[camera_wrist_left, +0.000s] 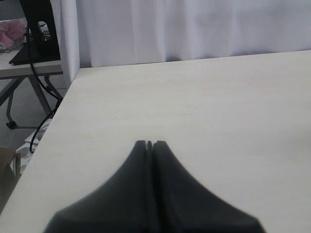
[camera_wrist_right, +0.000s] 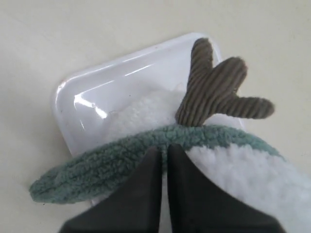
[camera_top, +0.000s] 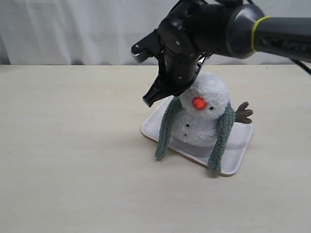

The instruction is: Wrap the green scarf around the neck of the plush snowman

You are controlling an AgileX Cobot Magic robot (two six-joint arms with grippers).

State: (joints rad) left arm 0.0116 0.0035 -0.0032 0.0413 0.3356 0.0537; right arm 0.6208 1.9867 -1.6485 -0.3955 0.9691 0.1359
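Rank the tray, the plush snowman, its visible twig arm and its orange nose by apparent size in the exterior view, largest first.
1. tray, though the snowman covers part of it
2. plush snowman
3. twig arm
4. orange nose

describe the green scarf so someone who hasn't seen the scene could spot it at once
On the pale table sits a white rectangular tray holding a plush snowman. The green scarf drapes behind its neck, one end hanging down each side of the body. It is the only grey-green, fuzzy ribbed strip among white things.
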